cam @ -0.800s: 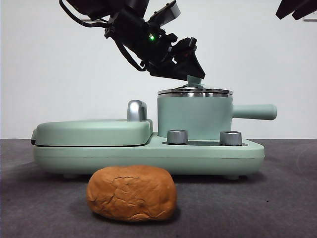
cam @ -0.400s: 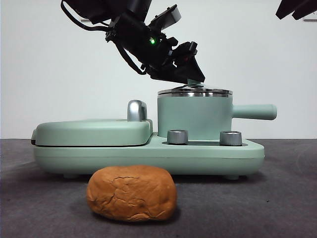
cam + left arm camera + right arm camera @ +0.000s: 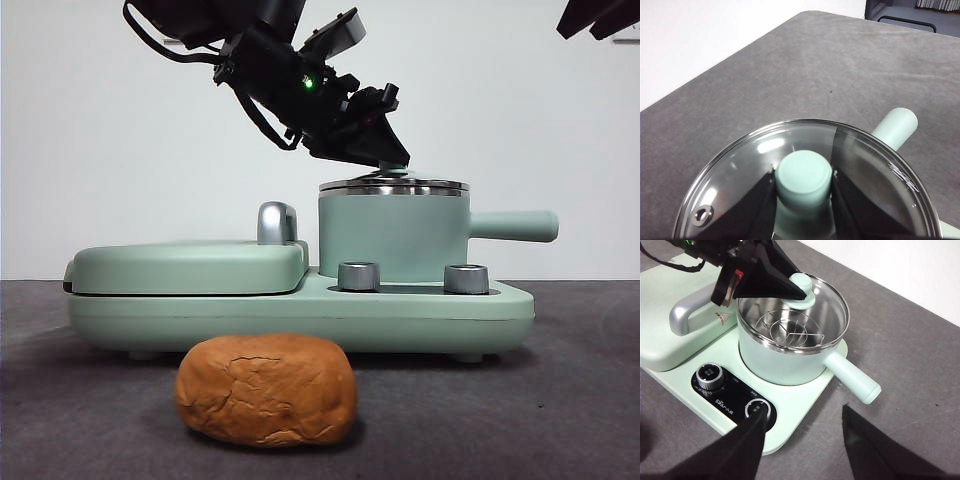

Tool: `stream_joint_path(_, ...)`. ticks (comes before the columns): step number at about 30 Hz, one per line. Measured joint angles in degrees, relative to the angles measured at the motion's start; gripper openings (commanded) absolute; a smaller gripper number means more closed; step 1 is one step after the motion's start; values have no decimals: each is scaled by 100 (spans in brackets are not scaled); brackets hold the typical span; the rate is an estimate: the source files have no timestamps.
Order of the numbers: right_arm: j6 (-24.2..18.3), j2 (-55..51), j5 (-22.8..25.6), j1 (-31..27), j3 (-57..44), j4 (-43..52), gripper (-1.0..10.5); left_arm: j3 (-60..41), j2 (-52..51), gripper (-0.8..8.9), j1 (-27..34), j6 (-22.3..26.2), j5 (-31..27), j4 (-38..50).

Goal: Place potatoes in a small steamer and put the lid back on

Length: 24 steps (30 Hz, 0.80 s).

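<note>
The bread roll (image 3: pixel 266 388), an orange-brown crusty lump, lies on the dark table in front of the appliance. The small steamer (image 3: pixel 392 236), a mint-green pot with a straight side handle (image 3: pixel 515 226), stands on the appliance's right half. The glass lid (image 3: pixel 393 186) rests on its steel rim. My left gripper (image 3: pixel 392 160) reaches down from the upper left and is shut on the lid's mint-green knob (image 3: pixel 804 175), one jaw on each side. A steel rack (image 3: pixel 787 332) shows through the glass. My right gripper (image 3: pixel 805 440) hangs open above the table beside the pot handle, holding nothing.
The mint-green appliance base (image 3: pixel 300 312) carries a flat griddle cover (image 3: pixel 185 266) with a steel handle (image 3: pixel 276 222) on its left half. Two steel dials (image 3: pixel 358 276) sit at the front. The waiting right arm shows as a black tip (image 3: pixel 598 15) at the top right.
The left gripper's jaws have closed further over the knob, which now shows less. The lid still sits on the pot. The bread roll and right arm have not moved.
</note>
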Motion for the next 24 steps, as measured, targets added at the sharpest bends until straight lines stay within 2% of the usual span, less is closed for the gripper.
stream_joint_path(24, 0, 0, 0, 0, 0, 0, 240, 0, -249, 6, 0, -9, -20, -177)
